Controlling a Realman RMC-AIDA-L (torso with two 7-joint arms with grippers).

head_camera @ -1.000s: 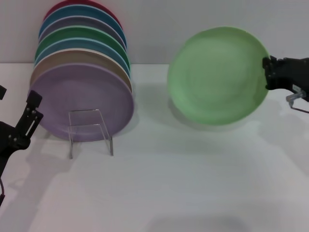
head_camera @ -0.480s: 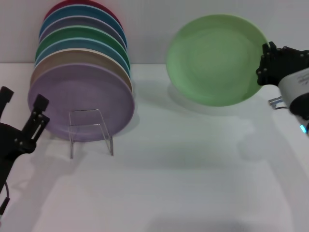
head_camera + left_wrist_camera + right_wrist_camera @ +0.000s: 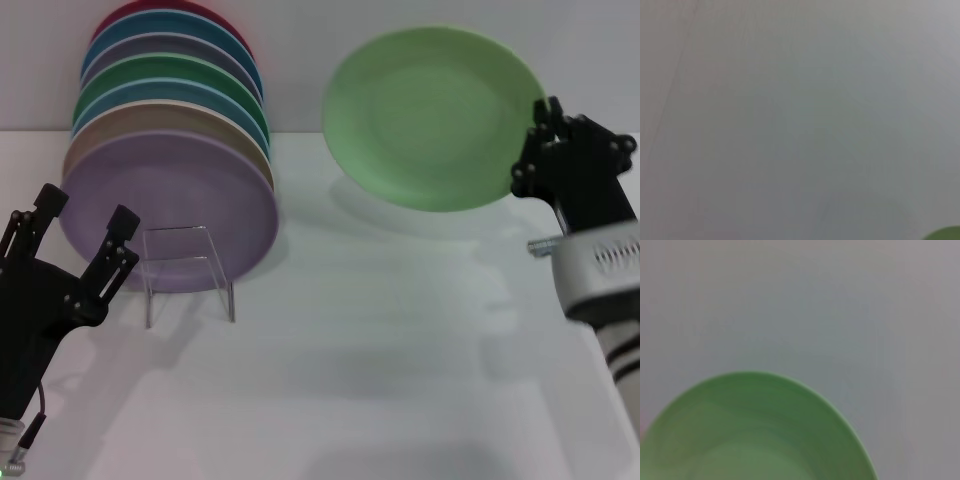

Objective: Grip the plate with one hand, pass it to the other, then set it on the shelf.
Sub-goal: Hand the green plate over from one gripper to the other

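The pale mint-green plate (image 3: 430,115) hangs upright in the air at the back right, face toward me. My right gripper (image 3: 542,118) is shut on its right rim, arm coming up from the lower right. The plate (image 3: 755,435) fills the lower part of the right wrist view. A green sliver of the plate (image 3: 946,234) shows in a corner of the left wrist view. My left gripper (image 3: 85,212) stands open at the lower left, fingers pointing up, just left of the shelf (image 3: 187,268). That wire shelf stands in front of a stack of plates.
Several upright coloured plates lean in a row at the back left, with a lilac plate (image 3: 170,205) in front and a darker green plate (image 3: 170,72) further back. White tabletop (image 3: 380,340) spreads between the two arms. A pale wall stands behind.
My right gripper has carried the plate up and leftward, and its arm has swung further into view. My left gripper has moved right toward the shelf.
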